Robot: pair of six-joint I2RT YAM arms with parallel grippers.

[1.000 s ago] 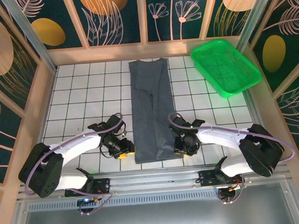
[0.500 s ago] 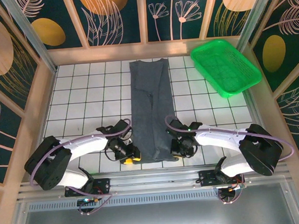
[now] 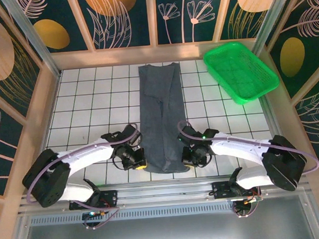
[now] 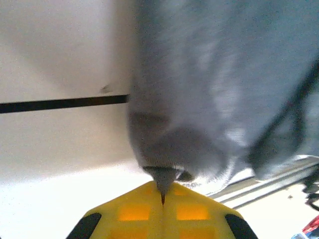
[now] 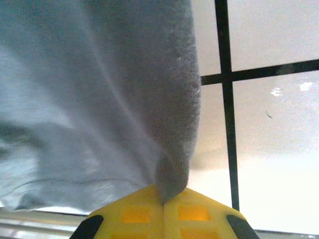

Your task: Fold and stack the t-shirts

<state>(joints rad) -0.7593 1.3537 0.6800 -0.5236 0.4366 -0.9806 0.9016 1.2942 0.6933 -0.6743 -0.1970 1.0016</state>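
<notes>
Top external, slate-grey t-shirt (image 3: 160, 108) folded into a long strip down the white tiled table (image 3: 93, 102), left gripper (image 3: 139, 164) pinched on its near left corner, right gripper (image 3: 188, 160) clamped on near right corner, green basket (image 3: 240, 71) far right.

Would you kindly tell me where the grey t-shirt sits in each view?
Top external: t-shirt, a long strip down the centre.
Left wrist: upper right, corner pinched in left gripper jaws.
Right wrist: upper left, corner pinched in right gripper jaws.
Shared landmark: white tiled table, black grout lines.
</notes>
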